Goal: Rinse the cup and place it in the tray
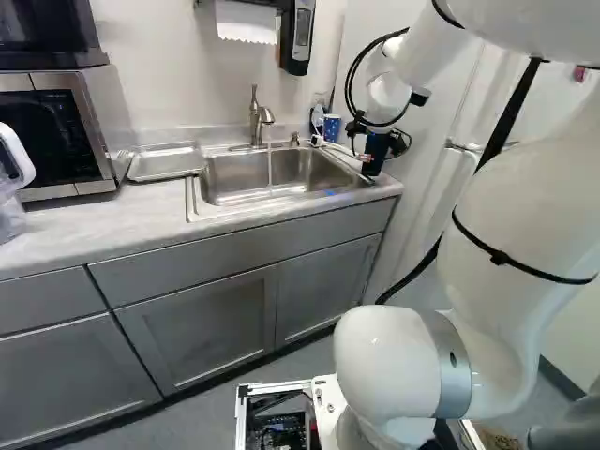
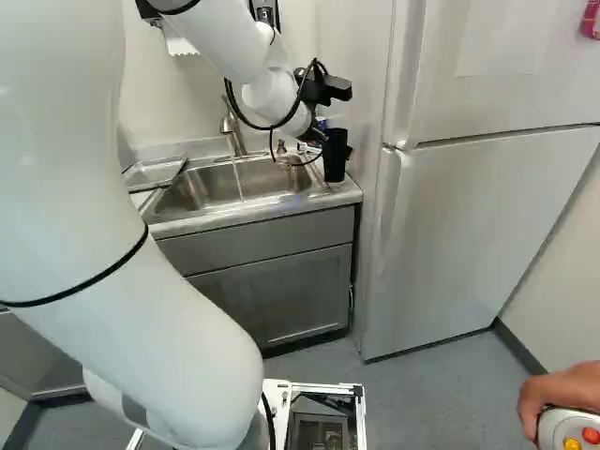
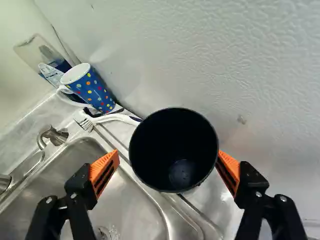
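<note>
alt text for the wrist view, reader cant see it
A black cup, its open end toward the camera, is between the fingers of the open gripper, beside a steel sink. Nearby are a white-handled brush and a blue polka-dot mug.

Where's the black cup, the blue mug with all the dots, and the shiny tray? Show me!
Black cup (image 3: pixel 173 145): wrist view, on its dark inside.
Blue mug (image 3: pixel 93 90): wrist view, on its dotted side.
Shiny tray (image 1: pixel 166 164): left base view, on its flat bottom.
</note>
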